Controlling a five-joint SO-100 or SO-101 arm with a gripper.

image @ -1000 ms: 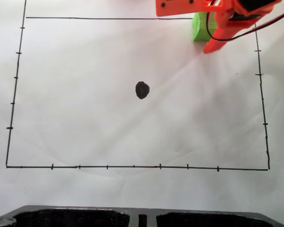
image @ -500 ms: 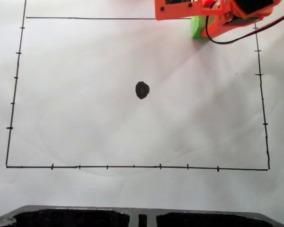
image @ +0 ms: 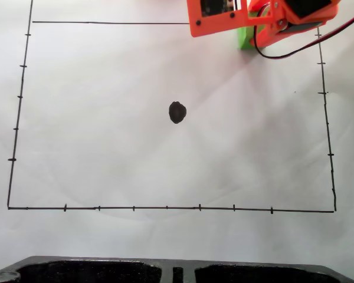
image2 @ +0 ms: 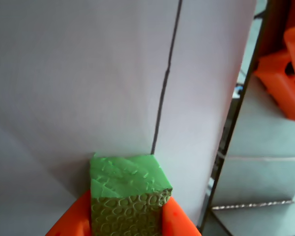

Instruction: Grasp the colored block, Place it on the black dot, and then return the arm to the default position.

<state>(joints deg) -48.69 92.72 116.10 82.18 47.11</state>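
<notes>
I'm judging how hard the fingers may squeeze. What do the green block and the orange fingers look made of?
The green block looks like soft foam: matte, with a pebbled, embossed pattern on its front face and creased marks on top. The orange fingers pressing both its sides look like hard, smooth plastic, possibly printed; no layer lines are clear. The gripper seems closed on it.

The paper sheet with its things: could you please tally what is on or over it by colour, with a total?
Green: 1, the colored block, held between the fingers of the pincer.
Black: 1, the black dot, bare on the white paper.
Orange: 1, the arm, over the paper's upper right corner in the fixed view.
Total: 3
</notes>
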